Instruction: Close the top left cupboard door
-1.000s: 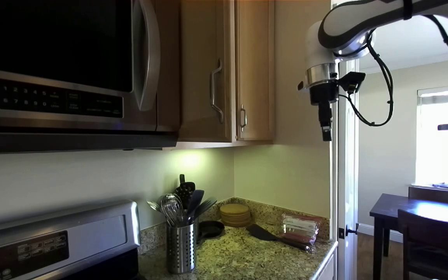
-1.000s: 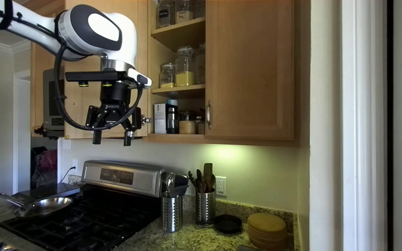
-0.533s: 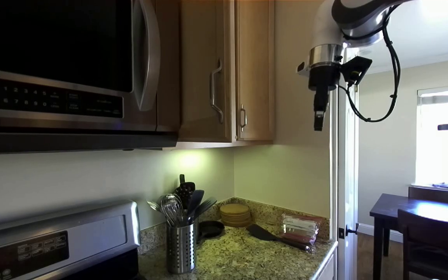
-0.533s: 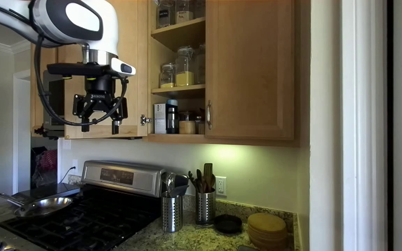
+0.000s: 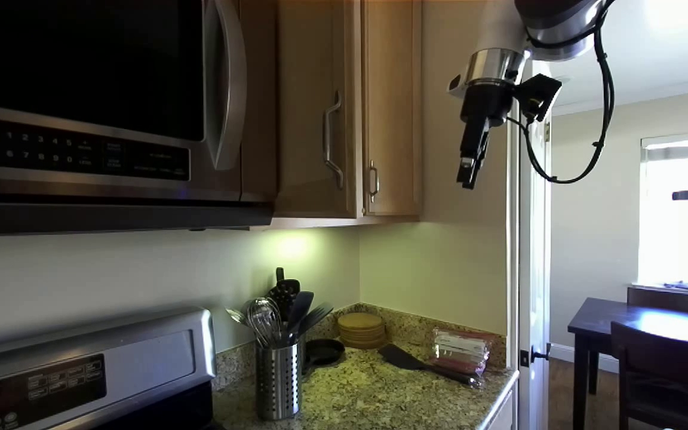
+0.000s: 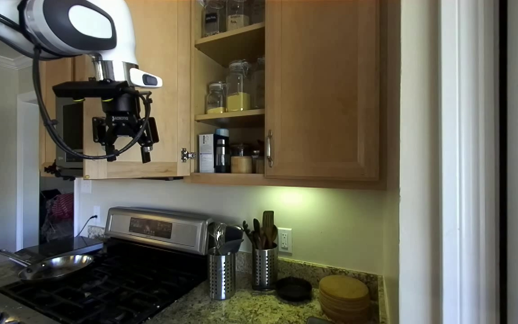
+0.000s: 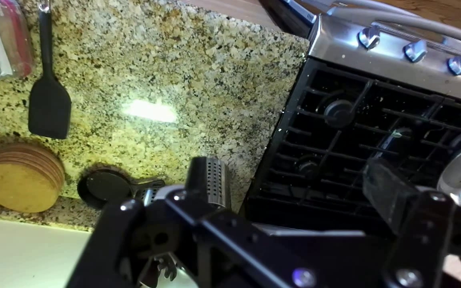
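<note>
Hanging unclenched and unloaded, the gripper (image 6: 128, 156) appears clear of the top left cupboard door (image 6: 168, 108), depth being hard to judge. Door stands wide open beside exposed shelves (image 6: 229, 118); no closing is done, the full swing remains.

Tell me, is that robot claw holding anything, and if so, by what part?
Nothing is held. The gripper is open, its fingertips apart with nothing between them, and the handle of the cupboard door stands clear of it.

Smooth wooden cupboard door (image 5: 302, 119), metal handle (image 5: 326, 137)
</note>
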Robot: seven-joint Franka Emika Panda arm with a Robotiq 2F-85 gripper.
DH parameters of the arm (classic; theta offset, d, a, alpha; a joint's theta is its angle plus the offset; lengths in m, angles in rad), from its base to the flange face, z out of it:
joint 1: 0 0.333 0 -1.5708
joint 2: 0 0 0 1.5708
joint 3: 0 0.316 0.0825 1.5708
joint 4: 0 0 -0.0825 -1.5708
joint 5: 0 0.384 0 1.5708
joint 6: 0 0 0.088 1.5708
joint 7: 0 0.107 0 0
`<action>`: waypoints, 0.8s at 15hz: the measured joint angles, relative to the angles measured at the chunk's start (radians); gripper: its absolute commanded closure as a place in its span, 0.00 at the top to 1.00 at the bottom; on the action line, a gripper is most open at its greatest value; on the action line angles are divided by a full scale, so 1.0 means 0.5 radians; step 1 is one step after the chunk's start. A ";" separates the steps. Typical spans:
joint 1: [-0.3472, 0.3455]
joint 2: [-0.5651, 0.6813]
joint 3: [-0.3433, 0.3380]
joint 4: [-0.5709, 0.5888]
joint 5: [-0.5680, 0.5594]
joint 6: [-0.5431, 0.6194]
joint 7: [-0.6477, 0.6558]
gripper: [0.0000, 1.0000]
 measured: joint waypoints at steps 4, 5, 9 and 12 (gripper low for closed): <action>0.000 0.001 -0.012 0.000 0.000 0.000 0.000 1.00; 0.000 0.001 -0.012 0.000 0.000 0.000 0.000 1.00; 0.041 0.006 -0.004 0.000 0.100 0.118 0.012 1.00; 0.081 0.014 0.019 0.001 0.244 0.337 0.087 1.00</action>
